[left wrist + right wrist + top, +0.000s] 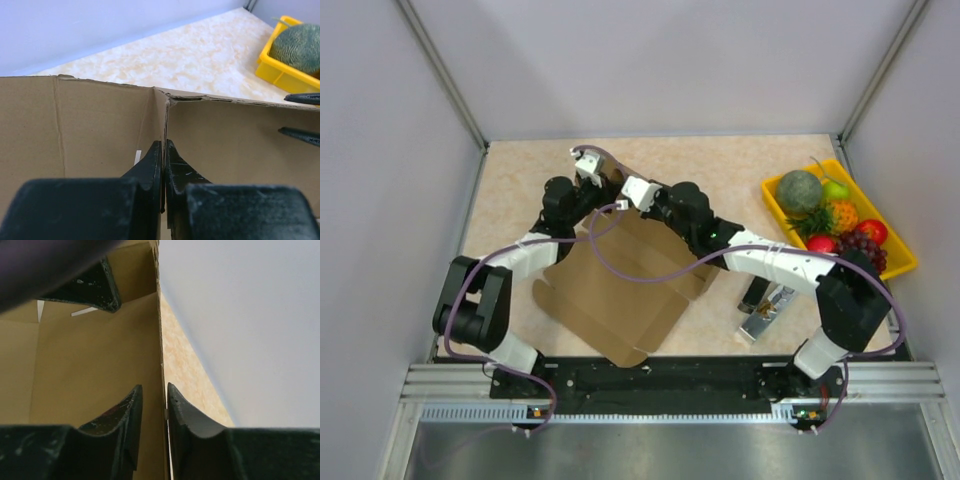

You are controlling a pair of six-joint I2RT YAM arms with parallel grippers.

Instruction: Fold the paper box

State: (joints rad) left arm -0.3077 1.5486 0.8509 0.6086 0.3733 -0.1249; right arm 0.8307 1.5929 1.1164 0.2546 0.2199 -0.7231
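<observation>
Paper box (620, 300) – brown cardboard, mid-worktop (520, 180) between both arms, near flaps lying flat, far walls stood upright. Left pincer (164, 146) – clenched on the upright wall at the corner seam. Right pincer (155, 389) – astride the adjoining wall, jaws slightly parted, one finger (131, 407) off the card. Yellow tray (280, 75) of fruit well apart, far right.

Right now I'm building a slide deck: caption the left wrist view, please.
Left gripper pinches an upright wall of the cardboard box; yellow tray beyond.
</observation>
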